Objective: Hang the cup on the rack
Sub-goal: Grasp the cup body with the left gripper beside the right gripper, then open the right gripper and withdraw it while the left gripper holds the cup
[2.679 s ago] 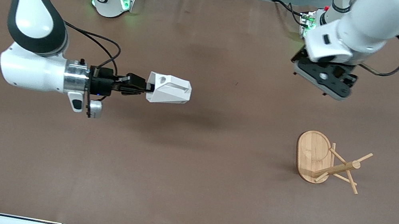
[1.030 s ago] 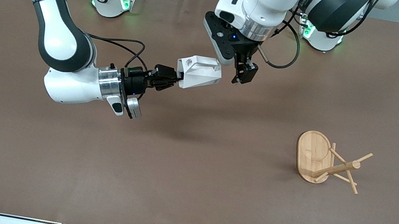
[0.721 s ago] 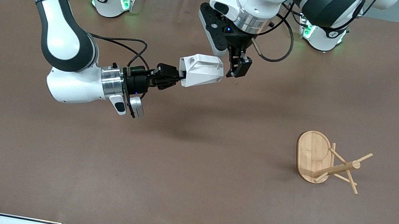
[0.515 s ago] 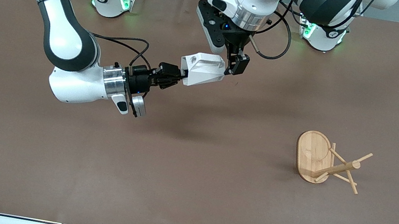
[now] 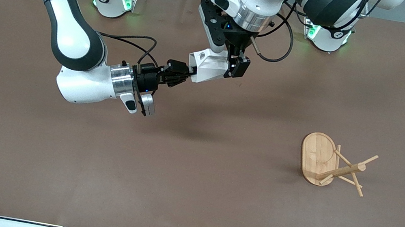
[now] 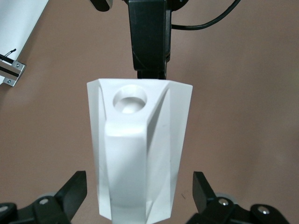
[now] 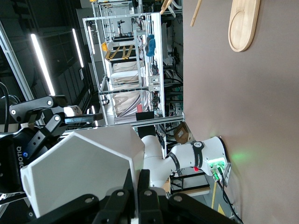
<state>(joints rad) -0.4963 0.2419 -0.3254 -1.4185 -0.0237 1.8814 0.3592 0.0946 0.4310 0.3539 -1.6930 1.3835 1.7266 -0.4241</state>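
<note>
Left claw [image 5: 231, 65] newly astride cup [image 5: 206, 64]

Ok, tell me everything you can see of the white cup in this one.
The cup is small, white and matte, with angular facets and a blocky handle pierced by a round hole. It is held in the air on its side, over the table's middle. The right gripper is shut on one end of it. The left gripper is at its other end with its fingers open on either side, not visibly touching. The rack stands apart, toward the left arm's end.
</note>
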